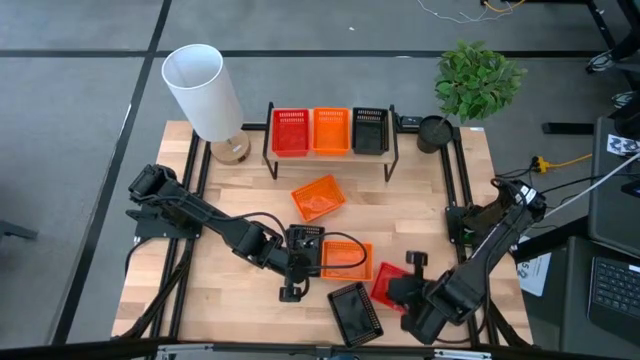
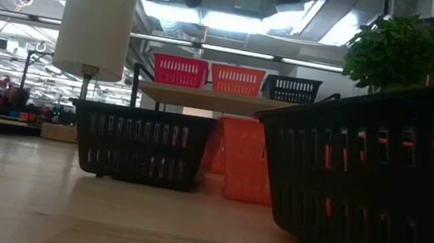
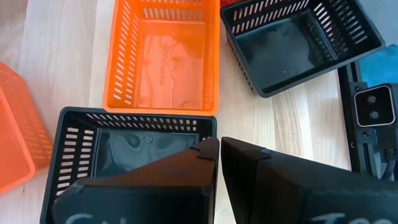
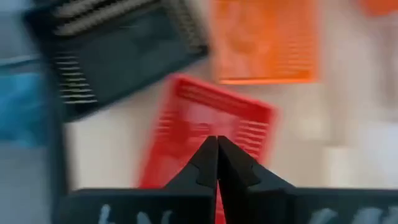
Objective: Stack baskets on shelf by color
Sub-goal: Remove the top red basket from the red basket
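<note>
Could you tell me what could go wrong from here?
The left hand is shut over the rim of the black basket; with the orange basket close beside it, a grasp could push both. The right hand is shut above the red basket, close to a second black basket, so lifting may nudge it.

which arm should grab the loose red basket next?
Right, probably. The right hand hangs just above the red basket, fingers shut and pointed at it. The left hand sits over a black basket near the orange one, farther from the red.
</note>
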Robot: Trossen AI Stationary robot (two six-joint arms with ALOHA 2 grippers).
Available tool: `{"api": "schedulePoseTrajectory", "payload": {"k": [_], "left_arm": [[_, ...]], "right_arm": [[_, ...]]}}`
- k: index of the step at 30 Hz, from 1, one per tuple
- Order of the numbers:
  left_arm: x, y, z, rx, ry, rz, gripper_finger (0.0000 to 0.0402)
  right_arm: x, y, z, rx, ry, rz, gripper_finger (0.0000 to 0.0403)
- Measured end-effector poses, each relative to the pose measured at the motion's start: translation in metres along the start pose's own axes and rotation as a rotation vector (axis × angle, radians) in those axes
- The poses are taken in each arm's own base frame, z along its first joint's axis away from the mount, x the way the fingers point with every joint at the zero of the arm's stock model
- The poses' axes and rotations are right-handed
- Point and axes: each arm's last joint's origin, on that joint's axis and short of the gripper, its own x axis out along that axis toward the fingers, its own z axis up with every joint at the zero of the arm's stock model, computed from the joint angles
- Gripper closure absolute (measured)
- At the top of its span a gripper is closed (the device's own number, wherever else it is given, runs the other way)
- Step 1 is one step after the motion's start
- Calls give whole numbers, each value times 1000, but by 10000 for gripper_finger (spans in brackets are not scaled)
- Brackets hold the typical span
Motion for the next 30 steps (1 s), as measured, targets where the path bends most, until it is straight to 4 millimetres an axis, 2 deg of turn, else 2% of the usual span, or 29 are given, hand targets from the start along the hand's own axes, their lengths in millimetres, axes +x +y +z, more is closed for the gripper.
{"api": "schedulePoseTrajectory", "payload": {"k": [7, 18, 22, 30], "left_arm": [[0, 0, -1, 3, 8, 3, 390], [0, 0, -1, 3, 8, 3, 390], [0, 0, -1, 3, 8, 3, 390], [0, -1, -1, 5, 9, 2, 390]], "right_arm": [[15, 16, 3, -11, -1, 229, 341], [62, 5, -4, 127, 16, 216, 220], [71, -1, -7, 159, 32, 193, 205], [83, -2, -13, 166, 22, 206, 203]]}}
